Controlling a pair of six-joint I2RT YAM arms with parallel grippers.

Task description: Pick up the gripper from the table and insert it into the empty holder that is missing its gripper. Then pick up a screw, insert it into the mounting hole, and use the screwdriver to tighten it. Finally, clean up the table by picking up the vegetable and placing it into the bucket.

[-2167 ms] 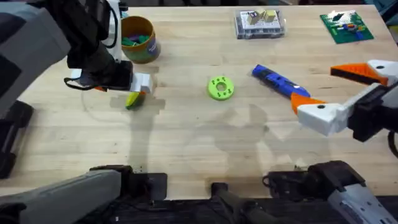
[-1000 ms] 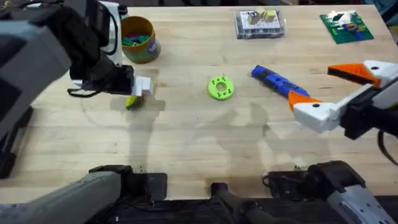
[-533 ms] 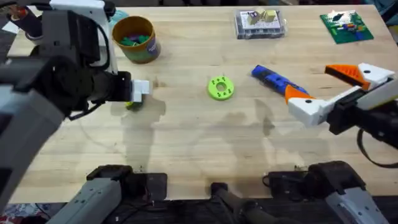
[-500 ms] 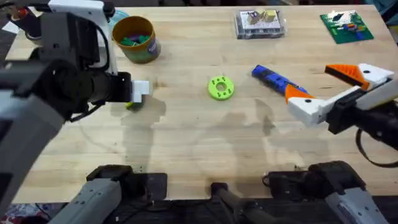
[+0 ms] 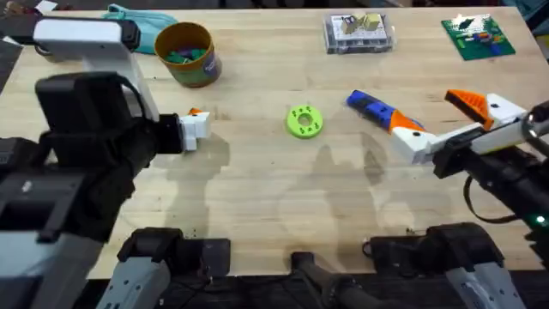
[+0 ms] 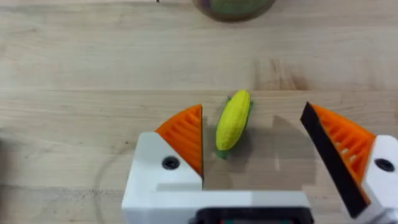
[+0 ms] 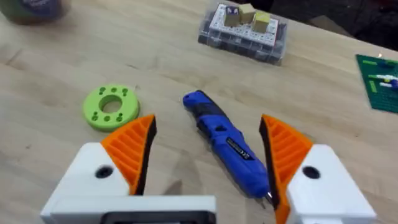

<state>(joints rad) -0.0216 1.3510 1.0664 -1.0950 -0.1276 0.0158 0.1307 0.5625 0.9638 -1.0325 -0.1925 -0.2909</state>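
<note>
While the left end effector [image 6: 252, 149] gapes over the vegetable [image 6: 233, 121], the right end effector [image 7: 208, 152] hangs open, seemingly above the screwdriver [image 7: 227, 142].

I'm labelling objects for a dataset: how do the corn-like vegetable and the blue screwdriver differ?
The vegetable is yellow with green at its base, short and plump; the screwdriver is blue, longer and slimmer. The vegetable lies between the left gripper's open fingers, the screwdriver between the right gripper's. Both lie flat on the wooden table, ungrasped.

No legible text, seemingly.
</note>
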